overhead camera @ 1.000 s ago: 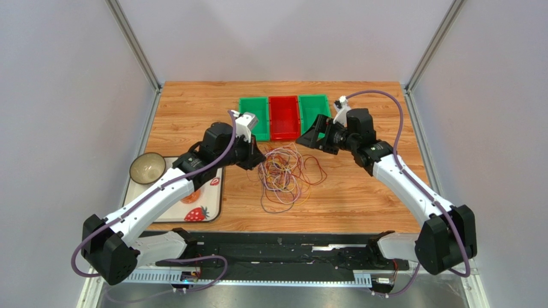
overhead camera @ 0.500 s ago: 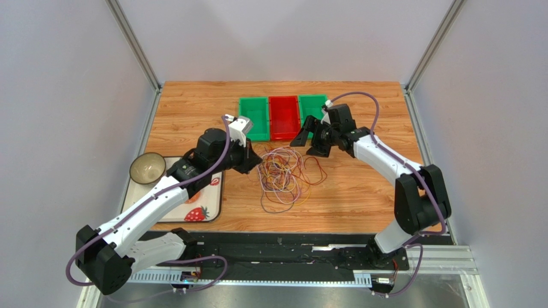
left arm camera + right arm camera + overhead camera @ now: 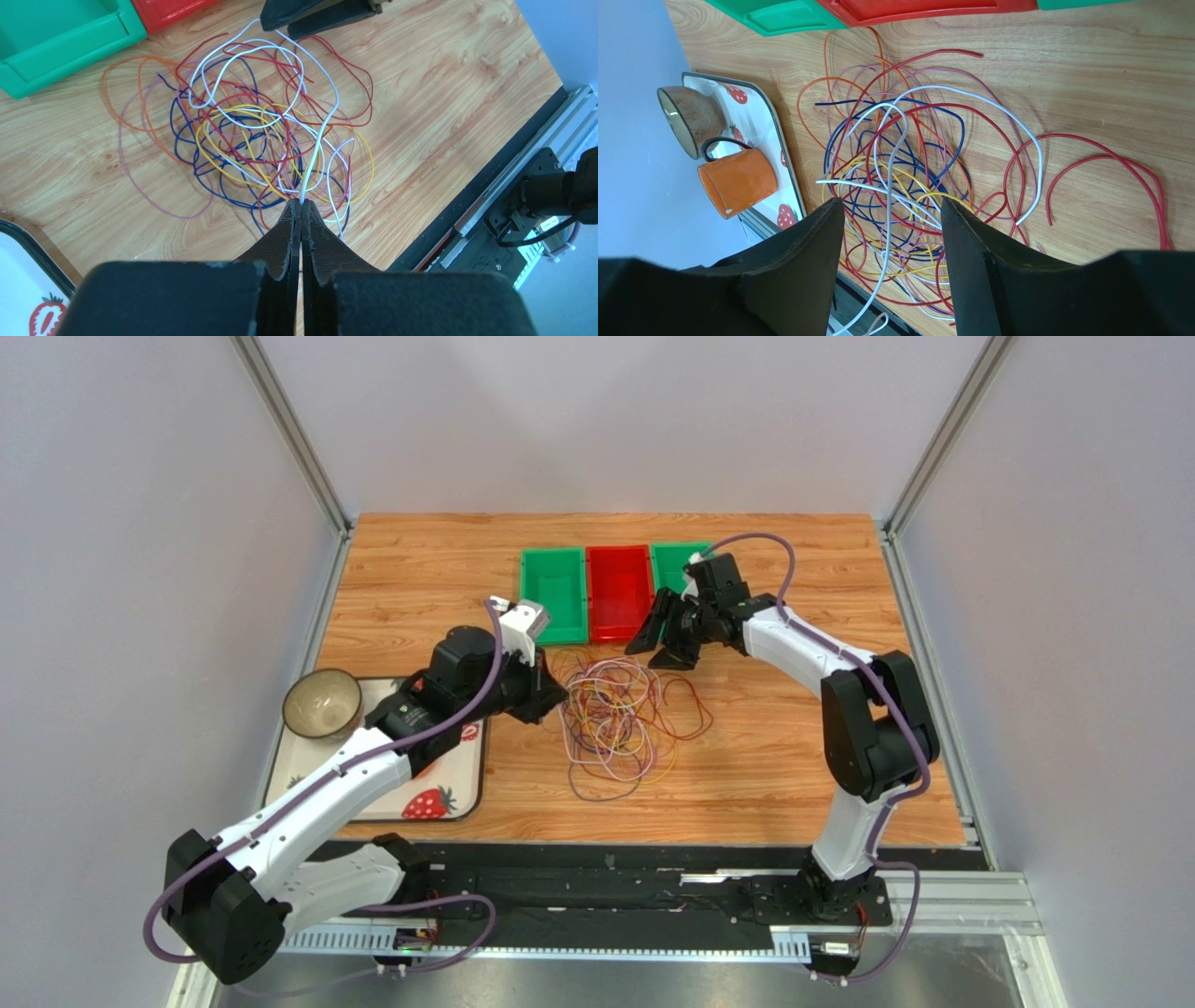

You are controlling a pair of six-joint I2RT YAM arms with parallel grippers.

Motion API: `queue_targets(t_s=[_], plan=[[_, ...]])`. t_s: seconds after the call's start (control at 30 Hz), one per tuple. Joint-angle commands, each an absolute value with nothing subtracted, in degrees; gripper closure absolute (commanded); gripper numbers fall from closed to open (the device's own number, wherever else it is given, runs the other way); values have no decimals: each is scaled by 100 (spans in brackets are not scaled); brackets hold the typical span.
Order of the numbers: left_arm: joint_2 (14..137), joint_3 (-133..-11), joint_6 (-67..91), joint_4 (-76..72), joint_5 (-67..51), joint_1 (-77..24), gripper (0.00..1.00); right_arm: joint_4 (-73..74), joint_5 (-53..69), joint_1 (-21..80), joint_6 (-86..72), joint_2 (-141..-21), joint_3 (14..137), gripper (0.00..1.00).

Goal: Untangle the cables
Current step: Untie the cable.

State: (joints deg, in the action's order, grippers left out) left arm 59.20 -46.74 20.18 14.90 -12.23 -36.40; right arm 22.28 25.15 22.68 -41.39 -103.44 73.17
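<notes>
Right gripper (image 3: 662, 641) has come down and leftward toward the heap, jaws apart above the heap's far edge; cables (image 3: 615, 721) lie tangled mid-table, long axis running near-to-far; left gripper (image 3: 302, 204) is closed at the near-left side, apparently pinching a white strand (image 3: 317, 148).

Left arm (image 3: 334, 779) and right arm (image 3: 802, 650): white links, black joints; a thick purple hose (image 3: 758, 538) along each; fingers (image 3: 805, 259) matte black, wedge-shaped, tapering to thin tips.

Lower loops of cables (image 3: 899, 183) behind right pincer (image 3: 891, 204) fingers, R wrist cam
</notes>
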Motion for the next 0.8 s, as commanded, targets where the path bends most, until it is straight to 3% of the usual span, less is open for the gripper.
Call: queue_targets(t_s=[0.0,0.2,0.4,0.47,0.67,0.77], plan=[[5783,-4676,1969,1222,-1230,-3665,100,2250,2663,2382,-4192,-10494,7638,44],[5783,-4650,1960,1187,-1257,-3674,100,2171,2681,2417,-4184,-10670,7716,55],[5801,-4649,1969,1187,-1248,-3665,100,2267,2646,2426,-4122,-10767,7839,82],[5783,-4632,1969,1187,-1248,-3665,100,2364,2567,2426,-4043,-10749,7945,98],[5748,-4527,2004,1073,-1257,-3665,100,2689,2531,2417,-3841,-10530,8243,100],[5766,-4456,2065,941,-1274,-3665,89,2987,2540,2434,-3640,-10179,8568,100]])
